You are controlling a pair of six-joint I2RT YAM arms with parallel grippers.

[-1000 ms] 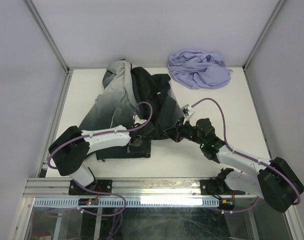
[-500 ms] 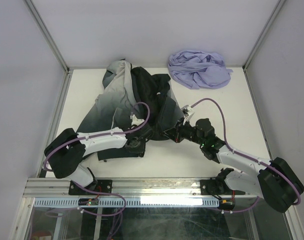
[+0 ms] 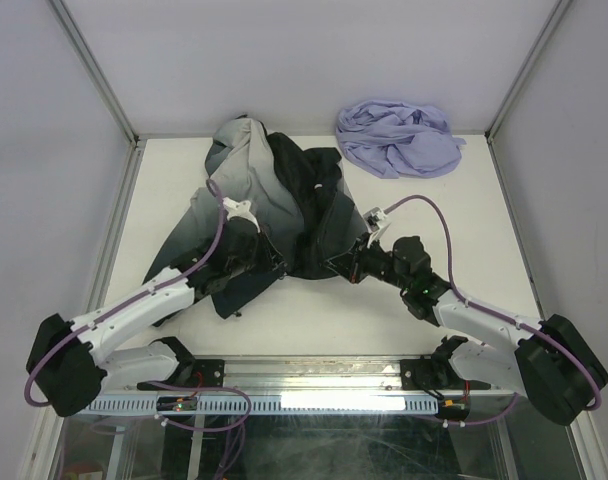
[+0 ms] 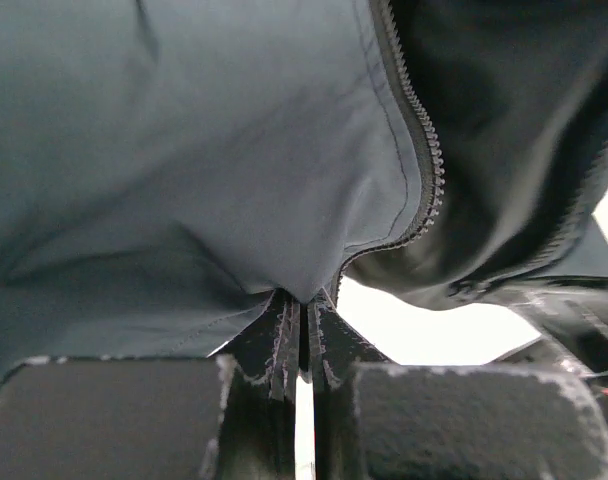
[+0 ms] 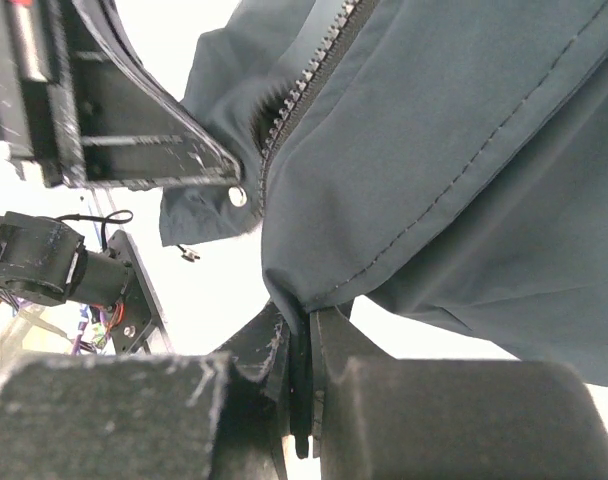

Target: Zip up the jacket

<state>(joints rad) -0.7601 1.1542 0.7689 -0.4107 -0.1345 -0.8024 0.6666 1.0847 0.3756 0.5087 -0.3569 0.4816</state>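
Jacket [image 3: 246,190] heaped upper centre-left of frame, front open. Left gripper [image 4: 302,322] pinched tight on hem by zipper teeth [image 4: 427,160]. Right gripper [image 5: 302,335] clamps opposite hem. Fabric looks thin, limp, slippery — best gripped beside zipper.

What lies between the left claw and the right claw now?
The dark lower part of the jacket spans from the left claw to the right claw, both shut on it; the top view shows it.
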